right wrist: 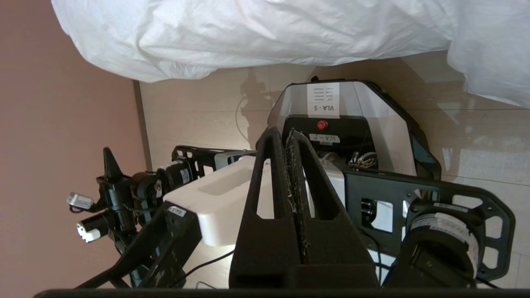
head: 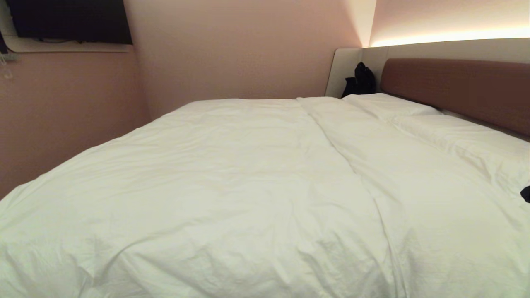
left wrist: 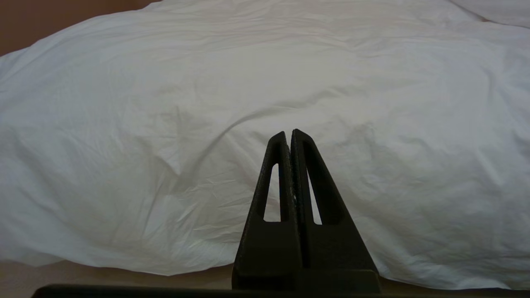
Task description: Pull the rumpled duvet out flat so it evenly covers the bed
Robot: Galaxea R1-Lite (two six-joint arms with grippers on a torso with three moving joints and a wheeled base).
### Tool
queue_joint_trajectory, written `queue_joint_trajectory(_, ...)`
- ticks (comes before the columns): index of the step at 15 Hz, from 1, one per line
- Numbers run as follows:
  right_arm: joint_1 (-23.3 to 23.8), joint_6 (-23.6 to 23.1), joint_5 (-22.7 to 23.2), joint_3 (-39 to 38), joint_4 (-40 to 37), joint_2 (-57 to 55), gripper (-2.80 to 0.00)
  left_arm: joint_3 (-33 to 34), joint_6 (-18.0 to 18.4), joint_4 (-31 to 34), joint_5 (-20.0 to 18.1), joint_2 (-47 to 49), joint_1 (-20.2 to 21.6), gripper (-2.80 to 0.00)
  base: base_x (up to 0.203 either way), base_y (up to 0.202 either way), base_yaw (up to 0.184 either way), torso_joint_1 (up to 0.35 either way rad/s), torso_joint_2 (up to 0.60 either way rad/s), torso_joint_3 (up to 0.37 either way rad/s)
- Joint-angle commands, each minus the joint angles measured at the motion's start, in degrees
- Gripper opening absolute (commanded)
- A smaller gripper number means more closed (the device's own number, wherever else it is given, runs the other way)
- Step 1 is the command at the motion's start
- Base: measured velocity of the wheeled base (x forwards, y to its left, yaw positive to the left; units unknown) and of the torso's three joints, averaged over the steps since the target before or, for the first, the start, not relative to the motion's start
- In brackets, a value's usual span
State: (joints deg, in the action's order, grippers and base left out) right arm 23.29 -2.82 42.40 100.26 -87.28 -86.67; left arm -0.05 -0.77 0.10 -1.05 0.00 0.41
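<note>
The white puffy duvet (head: 232,186) lies spread over most of the bed (head: 455,89), lightly wrinkled, filling the frame's centre and lower part.

— What's the room like from where you sit?

— I see plain dusty-pink walls (head: 232,49) meeting in a corner, and a dark flat rectangular screen (head: 70,20) mounted high on the left one above a pale shelf (head: 66,47).

— Any light?

— A warm glowing strip (head: 451,38) runs along the right wall, above a pale panel (head: 345,68). I make out a small black bag (head: 361,80) against it. The floor is light beige tile (right wrist: 198,107).
</note>
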Motion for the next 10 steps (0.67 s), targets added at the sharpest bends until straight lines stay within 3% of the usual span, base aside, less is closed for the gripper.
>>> queue_joint_trajectory(1, -0.7, 1.3, -0.7, 0.2, -2.7, 2.3, -2.8, 0.0, 0.0, 0.0, 0.0, 0.0, 0.0, -2.8, 0.0, 0.0, 0.0, 0.0, 0.0, 0.0)
queue_joint_trajectory(10, -2.9, 4.3, -15.2, -0.2, -2.7, 7.2, -2.8, 0.0, -0.1, 0.0, 0.0, 0.0, 0.0, -2.8, 0.0, 0.0, 0.0, 0.0, 0.0, 0.0)
